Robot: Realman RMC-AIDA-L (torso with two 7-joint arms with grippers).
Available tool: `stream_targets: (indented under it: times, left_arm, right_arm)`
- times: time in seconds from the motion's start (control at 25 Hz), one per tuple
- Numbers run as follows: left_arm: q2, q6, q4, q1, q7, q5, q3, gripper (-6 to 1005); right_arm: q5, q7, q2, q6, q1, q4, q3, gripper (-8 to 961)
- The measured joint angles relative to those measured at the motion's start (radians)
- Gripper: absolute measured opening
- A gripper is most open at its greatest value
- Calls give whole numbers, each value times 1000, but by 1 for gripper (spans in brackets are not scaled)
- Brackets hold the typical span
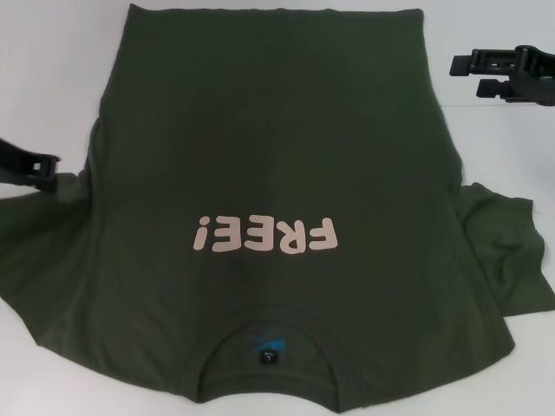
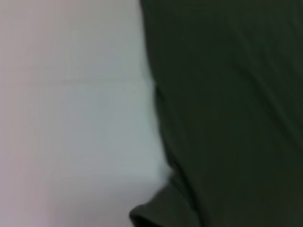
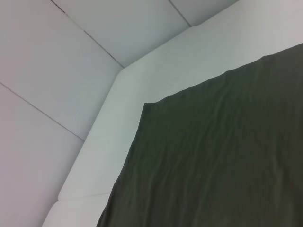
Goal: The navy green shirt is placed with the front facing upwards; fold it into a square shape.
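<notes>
**A:** The navy green shirt lies front up across the white table, and it takes up most of the surface. The collar sits at the near edge with the hem toward the far edge, so the pink "FREE!" lettering reads upside down from the head camera.

**B:** And the little black neck label shows inside the collar, which confirms the front is up. What about the arms?

**A:** The left gripper is raised over the table's left edge, right where the shirt's side meets its spread sleeve. Its black fingers show against the cloth there. Whether they're pinching fabric or just hovering above it, I can't tell.

**B:** The left wrist camera doesn't help either: it shows only the shirt's edge against white table, no fingers.

**A:** Over on the right, the right gripper hovers near the far right corner, off the cloth, with its two black fingers apart and nothing between them.

**B:** That placement makes sense, I'd say. One arm is at the sleeve line and the other near the hem corner, ready to turn a side panel inward.

**A:** Agreed. The right sleeve lies bunched toward the right edge, so it'll likely need folding in too. No folds look finished yet.
</notes>
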Motion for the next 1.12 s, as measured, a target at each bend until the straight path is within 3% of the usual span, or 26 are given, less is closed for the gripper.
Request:
stream_targets:
  times: [0.32,0.48,0.64,0.92,1.12]
  left_arm:
    - [-6,88,-135,-154,-101,1,10,-2]
    - [-6,38,-255,-224,-117,1,11,0]
    - [13,-50,-391,-281,-123,0,4,7]
    - [12,-121,-405,-277,-100,-27,-3,20]
    - [-13,-117,-329,-218,47,-162,-52,60]
  right_arm:
    - [0,0,0,3,4,0,-5,780]
    - [0,0,0,7,5,0,-7,779]
    - [0,8,0,7,5,0,-7,777]
    - [0,5,0,7,-2,0,-8,776]
    - [-5,-21,-1,6,-5,0,-9,774]
